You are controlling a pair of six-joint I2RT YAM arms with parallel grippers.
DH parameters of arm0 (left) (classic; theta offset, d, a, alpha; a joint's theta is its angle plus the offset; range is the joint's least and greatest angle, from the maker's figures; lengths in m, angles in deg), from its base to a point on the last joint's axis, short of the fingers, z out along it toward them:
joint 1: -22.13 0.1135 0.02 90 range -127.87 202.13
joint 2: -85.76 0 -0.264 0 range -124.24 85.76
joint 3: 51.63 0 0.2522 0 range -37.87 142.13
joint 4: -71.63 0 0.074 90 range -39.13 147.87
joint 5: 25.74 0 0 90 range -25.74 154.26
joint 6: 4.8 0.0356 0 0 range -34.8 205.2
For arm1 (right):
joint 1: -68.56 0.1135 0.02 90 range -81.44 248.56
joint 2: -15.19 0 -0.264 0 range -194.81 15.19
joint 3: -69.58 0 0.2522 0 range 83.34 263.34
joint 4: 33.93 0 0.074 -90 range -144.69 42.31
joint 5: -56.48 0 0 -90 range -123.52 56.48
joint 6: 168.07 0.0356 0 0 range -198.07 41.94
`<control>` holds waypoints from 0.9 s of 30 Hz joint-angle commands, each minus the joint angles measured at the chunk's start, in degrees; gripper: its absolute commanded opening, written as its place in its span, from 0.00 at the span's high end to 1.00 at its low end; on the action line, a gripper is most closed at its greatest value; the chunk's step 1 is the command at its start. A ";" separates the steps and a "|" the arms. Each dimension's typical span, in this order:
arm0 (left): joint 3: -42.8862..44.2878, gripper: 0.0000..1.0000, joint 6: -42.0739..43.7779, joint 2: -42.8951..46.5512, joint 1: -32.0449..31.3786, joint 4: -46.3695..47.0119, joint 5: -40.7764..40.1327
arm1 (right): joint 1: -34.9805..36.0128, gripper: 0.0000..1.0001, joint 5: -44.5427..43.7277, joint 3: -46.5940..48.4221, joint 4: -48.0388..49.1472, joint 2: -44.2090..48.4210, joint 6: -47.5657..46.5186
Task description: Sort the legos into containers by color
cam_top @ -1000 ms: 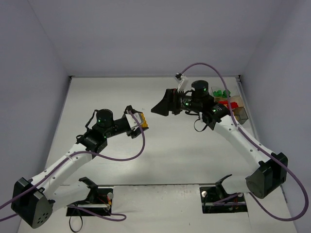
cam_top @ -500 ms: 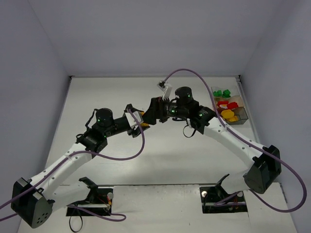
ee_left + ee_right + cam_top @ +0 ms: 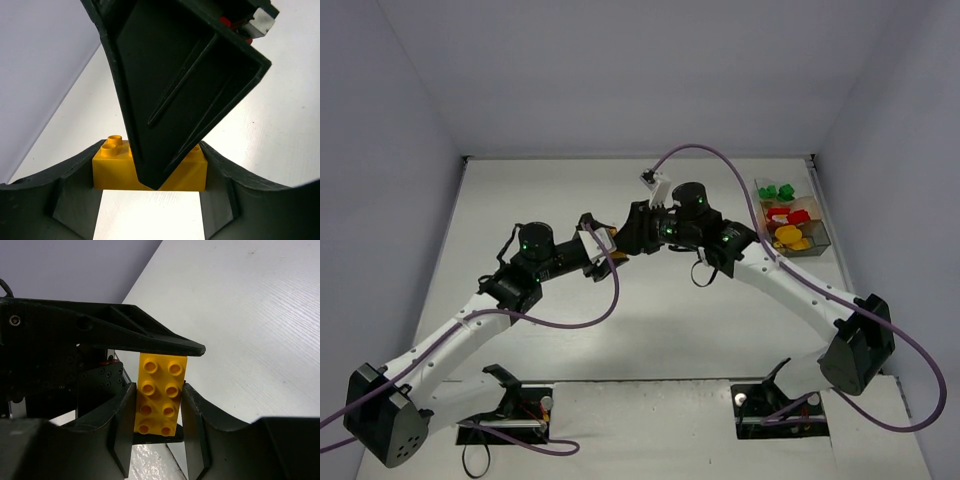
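A yellow lego brick (image 3: 161,377) is held above the table between both grippers. My left gripper (image 3: 150,165) clamps its two short ends, as the left wrist view shows on the brick (image 3: 112,167). My right gripper (image 3: 158,390) has its pads against the brick's long sides, studs facing the right wrist camera. From above, the two grippers meet at mid-table, left gripper (image 3: 603,246) and right gripper (image 3: 624,238), with the brick mostly hidden. The tan containers tray (image 3: 821,236) sits far right, holding green legos (image 3: 775,191), red legos (image 3: 788,215) and yellow legos (image 3: 790,238).
The right arm's purple cable (image 3: 720,160) arcs above the back of the table. The left arm's cable (image 3: 590,320) loops low over the table's middle. A side wall stands close behind the tray on the right.
The right arm swung left from beside the tray to the left gripper, and its jaws closed onto the yellow brick. The left arm stayed still with the brick.
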 commanded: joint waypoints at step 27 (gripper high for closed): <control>11.76 0.10 -27.66 -10.45 0.87 -17.92 -43.66 | -61.58 1.00 -30.02 -5.48 -11.96 -4.67 -1.47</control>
